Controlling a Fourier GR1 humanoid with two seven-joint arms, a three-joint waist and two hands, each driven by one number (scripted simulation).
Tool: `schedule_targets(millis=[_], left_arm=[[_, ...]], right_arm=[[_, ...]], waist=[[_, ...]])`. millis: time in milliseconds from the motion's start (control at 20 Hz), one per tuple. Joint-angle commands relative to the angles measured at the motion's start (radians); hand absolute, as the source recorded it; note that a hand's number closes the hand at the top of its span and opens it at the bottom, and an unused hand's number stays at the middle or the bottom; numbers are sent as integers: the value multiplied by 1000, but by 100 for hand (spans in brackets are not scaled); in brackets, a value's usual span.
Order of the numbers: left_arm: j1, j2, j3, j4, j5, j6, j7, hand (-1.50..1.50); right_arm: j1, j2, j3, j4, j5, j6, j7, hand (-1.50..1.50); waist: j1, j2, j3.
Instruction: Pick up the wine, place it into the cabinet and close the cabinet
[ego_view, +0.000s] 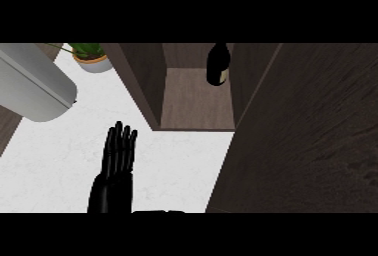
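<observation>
Our left hand (114, 172) stood over the white counter (52, 165) in the lower left of the head view, coming up from the bottom edge. Its fingers (122, 142) were straight and lay close together, pointing away from us, and they were curled round nothing. We held nothing in it, and its fingertips stopped short of the cabinet's front edge.

Just beyond the fingertips and to their right was the cabinet (196, 102), with its inside open to us. We saw a brown wooden floor between a dark left wall and a dark right wall. The wine (216, 65) stood upright on that floor, towards the back and close to the right wall. It was a dark bottle whose top reached the upper edge of the view. It stood well apart from our hand, farther from us and off to the right, and the cabinet's bare floor lay between them.

A wide dark wooden panel (310, 150) filled the right side of the view from top to bottom. We could not tell whether it was the cabinet's door.

At the far left, a large pale grey rounded body (37, 87) slanted across the counter. Behind it a green plant in a light pot (92, 59) sat near the cabinet's left wall.
</observation>
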Motion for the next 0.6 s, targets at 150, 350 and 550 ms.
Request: schedule_targets(millis=[150, 350, 550], left_arm=[[124, 135, 69, -112, 29, -66, -13, -150], [204, 177, 79, -185, 44, -84, -26, -150], [275, 252, 197, -227, 127, -178, -64, -150]], right_arm=[[-23, 15, 216, -153, -5, 8, 99, 150], [-90, 45, 250, -164, 7, -21, 153, 150], [-112, 72, 266, -102, -12, -40, 178, 150]], waist=[[2, 1, -2], [11, -1, -4], [21, -1, -5]])
